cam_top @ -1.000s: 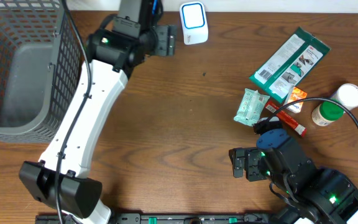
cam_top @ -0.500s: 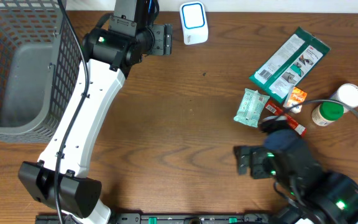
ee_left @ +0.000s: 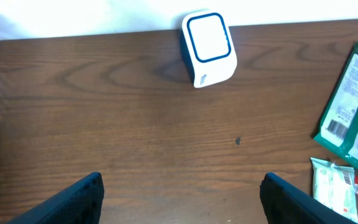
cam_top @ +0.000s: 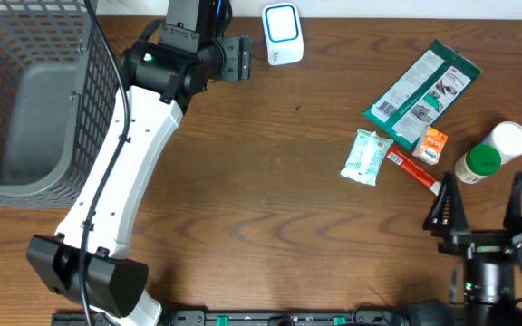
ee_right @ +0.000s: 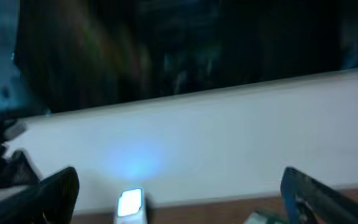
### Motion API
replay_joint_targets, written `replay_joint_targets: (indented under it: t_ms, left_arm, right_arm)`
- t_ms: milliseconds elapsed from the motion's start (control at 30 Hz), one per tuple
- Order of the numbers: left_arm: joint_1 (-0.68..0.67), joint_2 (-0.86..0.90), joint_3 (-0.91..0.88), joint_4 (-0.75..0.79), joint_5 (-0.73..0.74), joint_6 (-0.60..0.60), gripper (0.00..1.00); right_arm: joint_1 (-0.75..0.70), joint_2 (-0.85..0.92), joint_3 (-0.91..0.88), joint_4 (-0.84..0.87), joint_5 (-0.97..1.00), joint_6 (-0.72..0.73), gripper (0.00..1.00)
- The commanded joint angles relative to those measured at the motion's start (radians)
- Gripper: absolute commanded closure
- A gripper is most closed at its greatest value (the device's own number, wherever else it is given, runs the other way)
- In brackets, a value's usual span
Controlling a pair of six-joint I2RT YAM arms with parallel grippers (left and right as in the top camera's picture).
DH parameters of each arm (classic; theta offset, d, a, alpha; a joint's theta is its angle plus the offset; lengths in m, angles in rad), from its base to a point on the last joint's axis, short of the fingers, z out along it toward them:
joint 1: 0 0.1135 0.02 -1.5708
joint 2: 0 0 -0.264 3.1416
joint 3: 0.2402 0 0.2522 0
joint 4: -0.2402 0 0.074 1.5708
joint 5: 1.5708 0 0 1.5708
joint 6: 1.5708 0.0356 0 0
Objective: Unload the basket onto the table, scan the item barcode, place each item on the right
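Observation:
The white barcode scanner [cam_top: 282,33] with a blue-framed window stands at the table's back edge. It also shows in the left wrist view as the scanner [ee_left: 209,46], and blurred in the right wrist view as the scanner [ee_right: 131,205]. The items lie at the right: a green package [cam_top: 421,93], a pale green packet [cam_top: 367,156], an orange pack [cam_top: 433,145], a red tube [cam_top: 415,170] and two bottles [cam_top: 477,163]. My left gripper [cam_top: 234,56] hovers open just left of the scanner, holding nothing. My right gripper [cam_top: 485,210] is open and empty near the front right, below the bottles.
A grey plastic basket [cam_top: 25,100] fills the back left corner. The left arm's white link stretches from the front left up to the back. A white wall rises behind the table. The green package [ee_left: 353,112] and the pale packet [ee_left: 334,186] sit at the left wrist view's right edge.
The right arm has swung from the lower right to the right edge, just below the bottles, and its gripper now points toward the back. The left gripper stayed still.

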Motion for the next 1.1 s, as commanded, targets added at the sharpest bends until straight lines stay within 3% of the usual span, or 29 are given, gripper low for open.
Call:
replay_joint_targets:
  t_ms: [0, 200, 467, 733, 833, 1067]
  left_arm:
    - [0.002, 0.002, 0.012, 0.001, -0.011, -0.002, 0.19]
    - [0.002, 0.002, 0.012, 0.001, -0.011, -0.002, 0.19]
    - [0.002, 0.002, 0.012, 0.001, -0.011, -0.002, 0.19]
    - [0.002, 0.002, 0.012, 0.001, -0.011, -0.002, 0.19]
    - [0.002, 0.002, 0.012, 0.001, -0.011, -0.002, 0.19]
    - [0.002, 0.002, 0.012, 0.001, -0.011, -0.002, 0.19]
  right_arm:
    - [-0.042, -0.086, -0.161, 0.134, -0.030, -0.076, 0.01]
    - [-0.062, -0.136, -0.399, 0.435, -0.029, -0.068, 0.01]
    - [-0.067, -0.138, -0.587, 0.489, -0.030, -0.053, 0.01]
    - [-0.066, -0.138, -0.587, 0.061, -0.031, -0.087, 0.01]
    - [-0.066, -0.138, -0.587, 0.067, -0.080, -0.201, 0.01]
    - [-0.066, -0.137, -0.587, 0.066, -0.092, -0.210, 0.01]
